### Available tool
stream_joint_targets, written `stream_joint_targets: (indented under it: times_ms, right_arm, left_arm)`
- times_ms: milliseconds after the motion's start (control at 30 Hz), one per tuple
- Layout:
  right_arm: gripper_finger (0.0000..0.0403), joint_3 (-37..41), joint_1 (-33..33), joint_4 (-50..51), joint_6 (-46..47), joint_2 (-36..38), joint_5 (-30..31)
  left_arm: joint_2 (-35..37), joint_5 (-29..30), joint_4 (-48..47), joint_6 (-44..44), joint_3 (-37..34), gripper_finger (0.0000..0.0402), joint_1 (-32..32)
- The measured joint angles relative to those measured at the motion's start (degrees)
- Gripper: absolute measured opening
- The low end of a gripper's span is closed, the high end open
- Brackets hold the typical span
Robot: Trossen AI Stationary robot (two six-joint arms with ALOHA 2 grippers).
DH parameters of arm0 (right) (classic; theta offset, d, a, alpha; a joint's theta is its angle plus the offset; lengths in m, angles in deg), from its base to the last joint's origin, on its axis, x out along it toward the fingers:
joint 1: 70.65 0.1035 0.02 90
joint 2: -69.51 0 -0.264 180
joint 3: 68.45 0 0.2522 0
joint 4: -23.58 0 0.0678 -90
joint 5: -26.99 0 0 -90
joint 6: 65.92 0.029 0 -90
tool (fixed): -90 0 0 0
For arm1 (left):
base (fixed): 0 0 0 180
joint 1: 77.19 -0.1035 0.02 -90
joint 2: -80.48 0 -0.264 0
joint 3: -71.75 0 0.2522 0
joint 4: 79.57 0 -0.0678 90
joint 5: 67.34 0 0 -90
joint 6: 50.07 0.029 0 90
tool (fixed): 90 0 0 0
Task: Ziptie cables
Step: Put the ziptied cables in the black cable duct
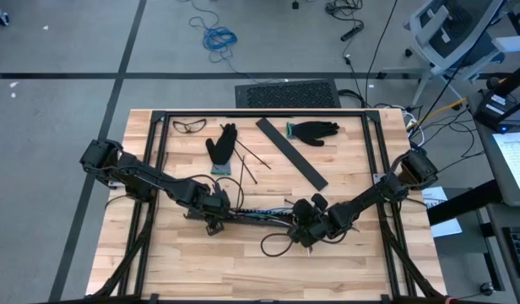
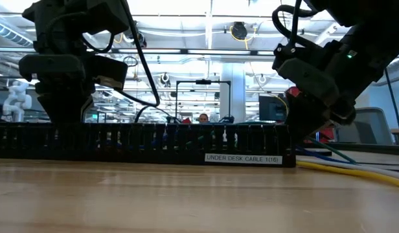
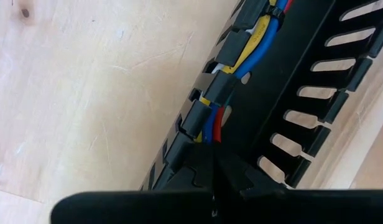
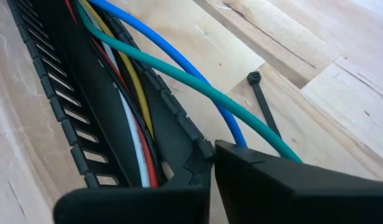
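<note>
High view: the left gripper (image 1: 214, 221) and the right gripper (image 1: 304, 230) sit low in the frame's centre, at either end of the slotted tray (image 1: 258, 216), in which the cables (image 1: 253, 214) run left to right. Above them lie two black gloves (image 1: 222, 149), a flat black strip (image 1: 291, 153), thin black sticks (image 1: 251, 162) and safety glasses (image 1: 189, 126).

Low view: the tray (image 2: 141, 144), labelled "UNDER DESK CABLE", spans the middle; cables (image 2: 345, 166) trail out of its end at lower right onto the table (image 2: 186, 197). A person shows far behind, centre.

Left wrist view: the fingers (image 3: 241, 177) are pressed together at the bottom centre, just where the yellow, blue and red cables (image 3: 253, 43) run through the tray; whether they pinch a wire is hard to tell.

Right wrist view: the fingers (image 4: 266, 180) are pressed together at the bottom, the blue and green cables (image 4: 179, 71) passing behind them, possibly nipped. A black ziptie (image 4: 264, 106) lies on the wood at centre right.
</note>
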Motion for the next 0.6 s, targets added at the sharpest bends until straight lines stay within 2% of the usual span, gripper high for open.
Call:
stream_joint_targets:
  times_ms: [267, 400, 600]
  right_arm:
    - [0.0002, -0.2, 0.0, 1.2, 0.0, 0.1, -1.7]
    - [0.0001, -0.3, 0.1, 1.5, -1.0, 0.2, -3.5]
    - [0.0001, -0.3, 0.1, 1.6, -2.9, 0.3, -6.5]
  left_arm:
    - [0.0, 0.4, -0.3, 0.4, 0.0, 0.0, 0.0]
    - [0.0, 3.5, -1.5, -1.1, 0.1, 0.0, -0.2]
    - [0.1, 2.8, -4.6, -0.8, 0.1, 0.0, -0.4]
